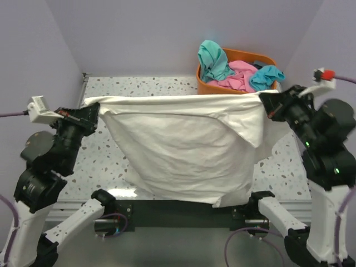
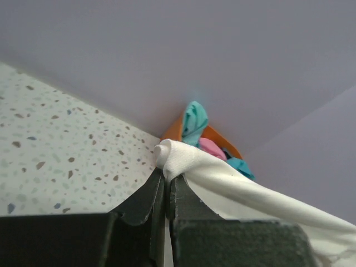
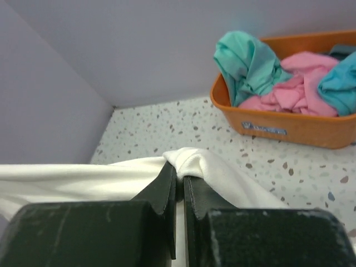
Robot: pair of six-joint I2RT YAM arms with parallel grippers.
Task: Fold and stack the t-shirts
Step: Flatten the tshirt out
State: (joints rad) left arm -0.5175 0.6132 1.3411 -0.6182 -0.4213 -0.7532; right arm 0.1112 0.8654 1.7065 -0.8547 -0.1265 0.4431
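Two robot arms hold a cream-white t-shirt (image 1: 183, 144) spread wide between them above the speckled surface (image 1: 144, 86). The left hand (image 1: 95, 114) is clenched on the garment's upper left corner and the right hand (image 1: 266, 104) on its upper right corner. The top edge runs taut and nearly level from one to the other. Both wrist views show the dark fingers pressed close together with a small bunch of pale cloth pinched between them and bulging just past the tips.

Below that edge the cloth sags in loose folds, and a flap doubles over on the right side. The bottom hem hangs toward the near edge of the surface, between the two arm bases; whether it touches cannot be told.

At the far right corner, behind the shirt's right end, stands an orange basket (image 1: 203, 83). It is heaped with crumpled garments: one teal shirt (image 1: 213, 60) rising over the left rim, a pink shirt (image 1: 239, 75) in the middle, and a bluer piece (image 1: 267, 75) on the right. Pale lavender walls (image 1: 139, 33) close the scene.
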